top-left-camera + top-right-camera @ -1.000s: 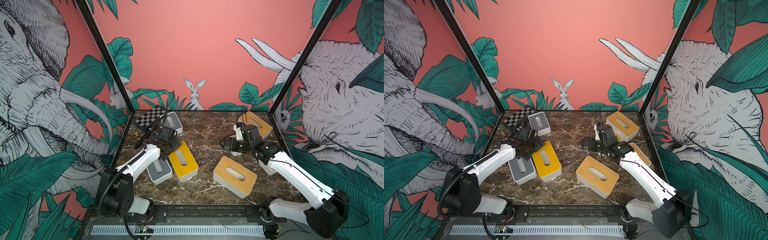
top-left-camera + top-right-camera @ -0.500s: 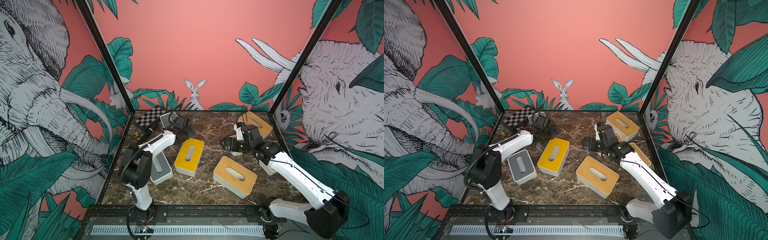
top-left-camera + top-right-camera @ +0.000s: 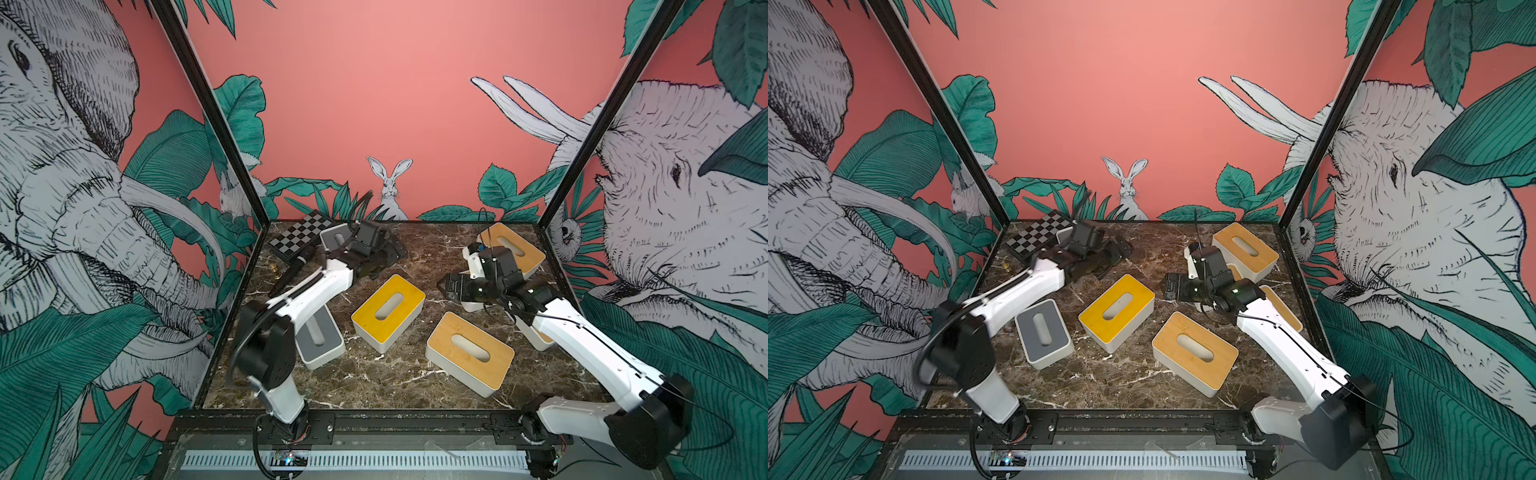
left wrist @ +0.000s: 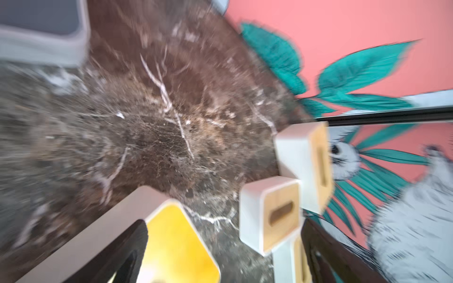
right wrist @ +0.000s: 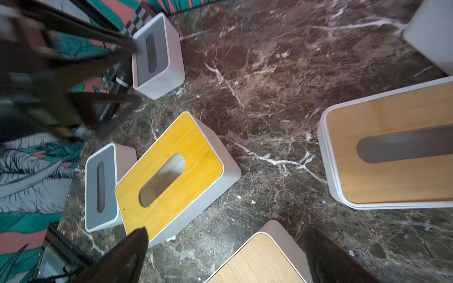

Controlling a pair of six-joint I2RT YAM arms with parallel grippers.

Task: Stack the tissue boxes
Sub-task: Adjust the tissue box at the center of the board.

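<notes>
Centrally, yellow-lidded box (image 3: 405,291), bamboo-lidded box (image 3: 451,332) near

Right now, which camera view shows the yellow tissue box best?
The right wrist view: the yellow tissue box lies nearly whole, large and fairly sharp there, lid and slot plain. Both top views show it whole but small. The left wrist view shows only a blurred corner at the picture's edge.

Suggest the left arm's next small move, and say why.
Probably lower the left gripper onto the yellow box and straddle its narrow width. Its fingers are wide apart with nothing between them. The box's corner sits right by them in the left wrist view, and in both top views that box lies free on the table with nothing on it.
</notes>
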